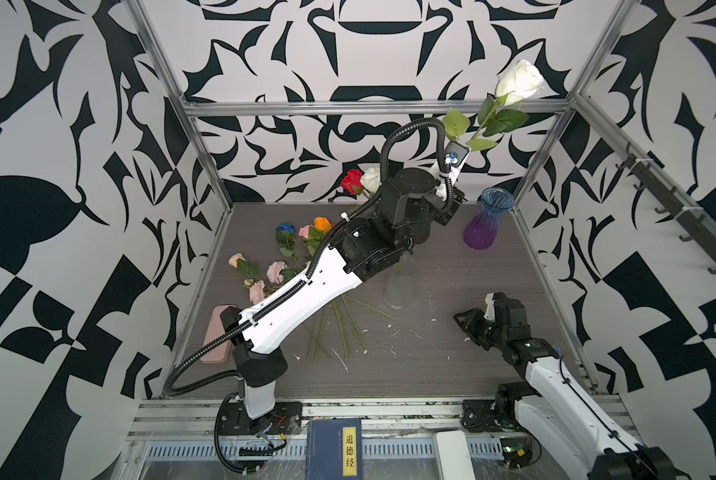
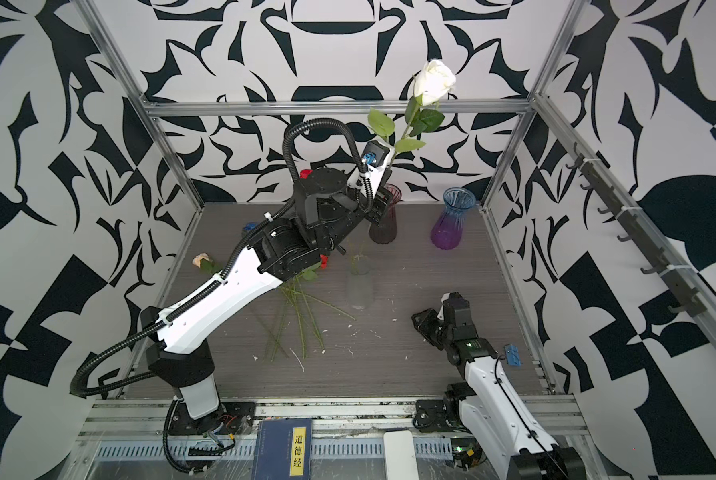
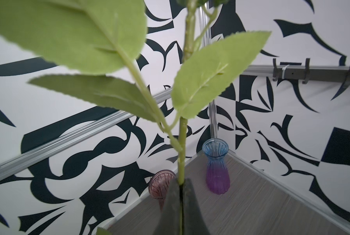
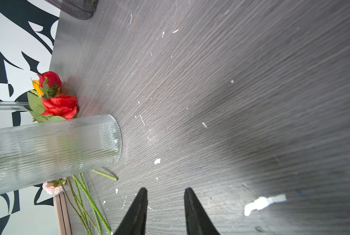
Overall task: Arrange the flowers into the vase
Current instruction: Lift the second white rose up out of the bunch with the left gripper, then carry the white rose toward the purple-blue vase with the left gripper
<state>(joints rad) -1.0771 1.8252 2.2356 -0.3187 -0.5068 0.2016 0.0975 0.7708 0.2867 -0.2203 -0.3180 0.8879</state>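
White rose (image 1: 518,81), left tool (image 3: 181,186) clamped (stem only)

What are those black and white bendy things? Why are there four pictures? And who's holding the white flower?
Those are two robot arms, fixed at the front of a grey table. Each ends in a gripper: two fingers that pinch. Two pictures look down from above, side by side like a pair of eyes. The other two come from a small camera on each arm's wrist. The left gripper is pinched shut on the stem of a white rose, held high up. The right gripper is partly open, holds nothing and hangs low over the table. More flowers lie in a pile on the table. Three vases stand there too: a clear vase, a blue-purple vase and a dark red vase.
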